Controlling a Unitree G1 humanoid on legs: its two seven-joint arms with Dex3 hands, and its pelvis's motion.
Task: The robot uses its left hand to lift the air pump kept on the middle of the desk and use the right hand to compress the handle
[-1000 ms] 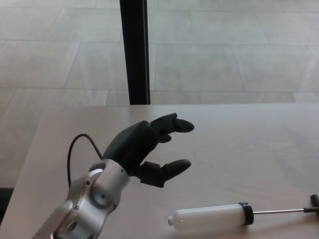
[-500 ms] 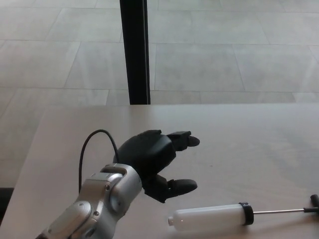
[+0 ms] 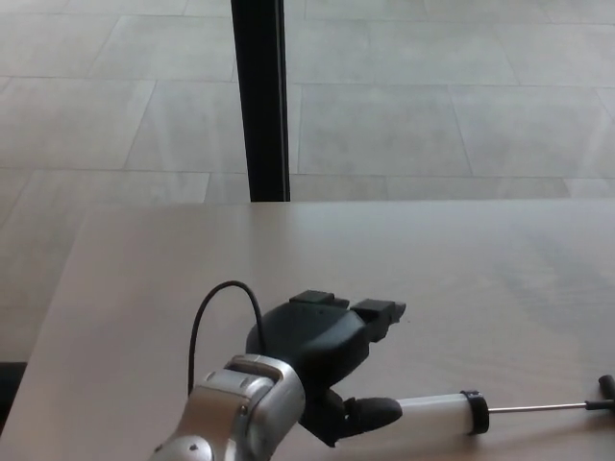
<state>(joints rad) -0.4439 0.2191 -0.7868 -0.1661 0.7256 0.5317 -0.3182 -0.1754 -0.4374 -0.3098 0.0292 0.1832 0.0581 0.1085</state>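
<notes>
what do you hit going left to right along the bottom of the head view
cable → left hand → pump barrel → black collar → rod → handle

One air pump (image 3: 437, 415), one left hand (image 3: 322, 351), one desk (image 3: 480, 269), one black post (image 3: 259, 96).

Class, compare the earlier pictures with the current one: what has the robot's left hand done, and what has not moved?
The left hand has moved right and down toward the air pump, turning palm-down; it now hangs open over the pump's left end, hiding it. No grasp is visible yet. The pump lies where it was on the desk, its rod extended right.
</notes>
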